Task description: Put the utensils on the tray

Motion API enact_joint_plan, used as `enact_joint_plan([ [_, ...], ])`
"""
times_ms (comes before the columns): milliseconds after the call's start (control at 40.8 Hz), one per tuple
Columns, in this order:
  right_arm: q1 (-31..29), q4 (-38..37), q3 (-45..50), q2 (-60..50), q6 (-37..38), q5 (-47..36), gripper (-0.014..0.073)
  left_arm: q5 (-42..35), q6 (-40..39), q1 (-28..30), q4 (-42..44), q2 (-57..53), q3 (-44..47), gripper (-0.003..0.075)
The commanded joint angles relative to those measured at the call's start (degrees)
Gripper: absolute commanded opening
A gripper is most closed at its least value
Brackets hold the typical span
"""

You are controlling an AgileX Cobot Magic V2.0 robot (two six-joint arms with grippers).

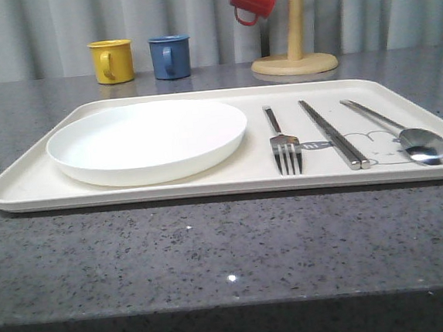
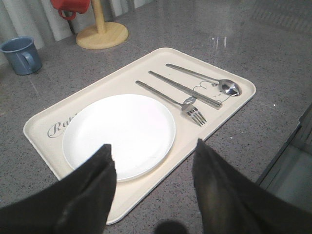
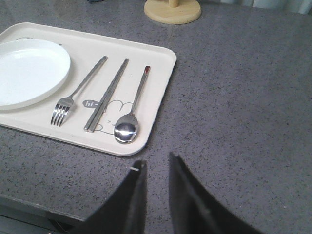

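Seen from its own wrist camera, the left gripper point(image 2: 153, 183) has its two dark fingers point(image 2: 90, 195) rising from the lower edge of the frame, spread wide apart, with nothing between them. They hang in the air, touching nothing. In the right wrist view, the right gripper point(image 3: 156, 192) sits at the bottom centre of the frame, its two dark fingers point(image 3: 134, 202) much closer together, with a narrow gap showing between the tips. It also holds nothing and is clear of any surface.
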Motion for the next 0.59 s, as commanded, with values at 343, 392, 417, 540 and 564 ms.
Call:
enact_joint_plan([
  [343,-0.2,-0.1,-1.2,0.8,-0.6,-3.8,-0.0116,-4.7,-0.6,-0.5,-0.2,0.1,-1.5,0.0016],
  [392,-0.2,0.0,-1.2,0.8,-0.6,-3.6,-0.0116,-4.7,-0.6,-0.5,-0.2,0.1,-1.5,-0.0018],
  [417,-0.2,0.0,-1.2,0.8,-0.6,-3.6,-0.0116,-4.7,-0.6,-0.5,-0.2,0.1,-1.5,-0.0020],
  [540,-0.2,0.0,-1.2,0.8,-0.6,-3.6,-0.0116,-4.7,-0.6,-0.5,-0.2,0.1,-1.5,-0.0020],
  [564,-0.2,0.0,-1.2,0.8,-0.6,-3.6,-0.0116,-4.7,-0.6,-0.5,-0.2,0.1,-1.5,-0.0020],
])
